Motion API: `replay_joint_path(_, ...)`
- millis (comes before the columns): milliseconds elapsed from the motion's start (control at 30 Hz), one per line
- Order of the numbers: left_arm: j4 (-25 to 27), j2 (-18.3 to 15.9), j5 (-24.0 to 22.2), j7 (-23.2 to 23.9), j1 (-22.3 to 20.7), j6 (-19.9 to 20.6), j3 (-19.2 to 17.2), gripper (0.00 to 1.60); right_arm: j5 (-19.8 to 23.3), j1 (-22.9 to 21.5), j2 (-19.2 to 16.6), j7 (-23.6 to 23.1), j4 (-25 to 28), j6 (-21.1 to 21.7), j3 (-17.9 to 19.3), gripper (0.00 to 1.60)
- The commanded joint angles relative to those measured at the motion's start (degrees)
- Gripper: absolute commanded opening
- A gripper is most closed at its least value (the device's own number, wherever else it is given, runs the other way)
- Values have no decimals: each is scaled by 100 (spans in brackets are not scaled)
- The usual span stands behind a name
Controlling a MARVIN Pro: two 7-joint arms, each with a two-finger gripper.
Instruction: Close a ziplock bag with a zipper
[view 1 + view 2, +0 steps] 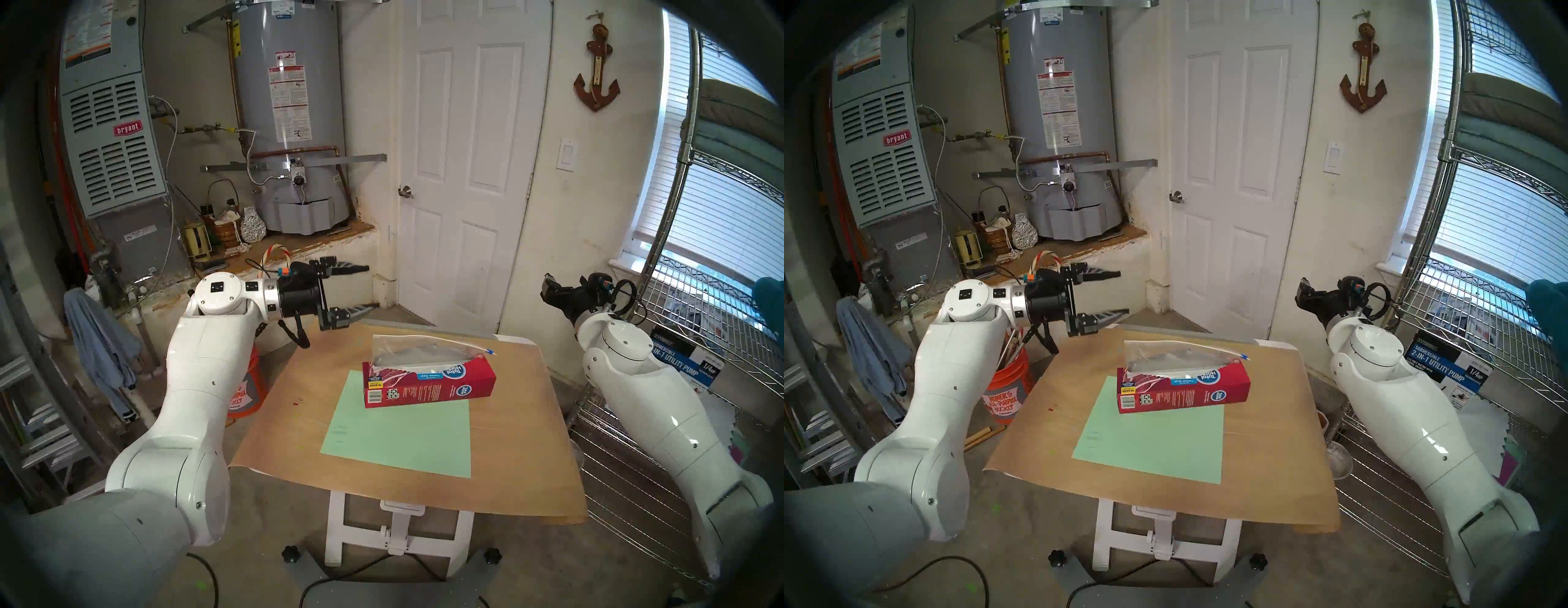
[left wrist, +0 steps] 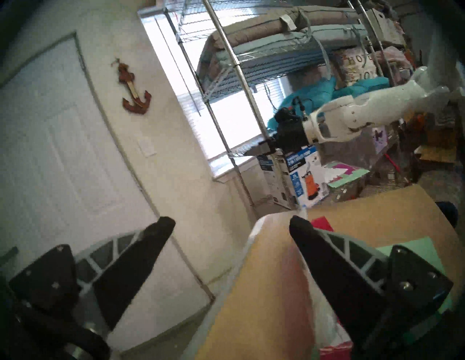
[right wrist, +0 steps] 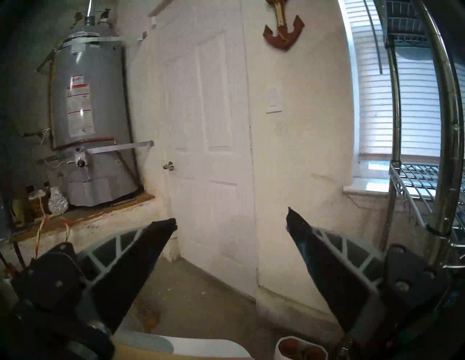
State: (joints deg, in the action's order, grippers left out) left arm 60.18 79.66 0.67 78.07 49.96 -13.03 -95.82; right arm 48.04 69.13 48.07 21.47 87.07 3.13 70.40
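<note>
The clear, floppy rectangular plastic ziplock bag stands up on the far half of the paper-covered table, out of the top of the red cardboard box printed with blue circles, which rests partly on a pale green paper sheet. Its thin white zip strip runs along the far long edge, and the tiny blue-and-white plastic zipper slider sits at the strip's right end, poking out past the box. Neither arm has hold of anything: the left pincer hangs in the air over the far left corner of the table, its two fingers spread wide and empty, near the bag's left end but clear of it; the right pincer is well off to the right beside the wire shelving, pointing at the door, also spread wide and empty. Whether the seal is already pressed together along its length is too fine to tell here, and the slider's place at one end does not settle it, so I judge the task either unbegun or just released. If work remains, the next move calls for one pincer to pin the bag's edge beside the strip while the other pinches the small slider and draws it straight along the strip; the film is slippery and will bunch unless held taut.
</note>
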Motion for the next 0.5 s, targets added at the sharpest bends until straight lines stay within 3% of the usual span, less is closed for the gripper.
replay_joint_path(0,-106,386,335,-719,-544,284,-18,160,26,-320,252,241,285,-5,64,160)
replay_joint_path(467,-961,632,1108,-2197,-854,887,-94,160,-9,-760,432,863,351,52,266,160)
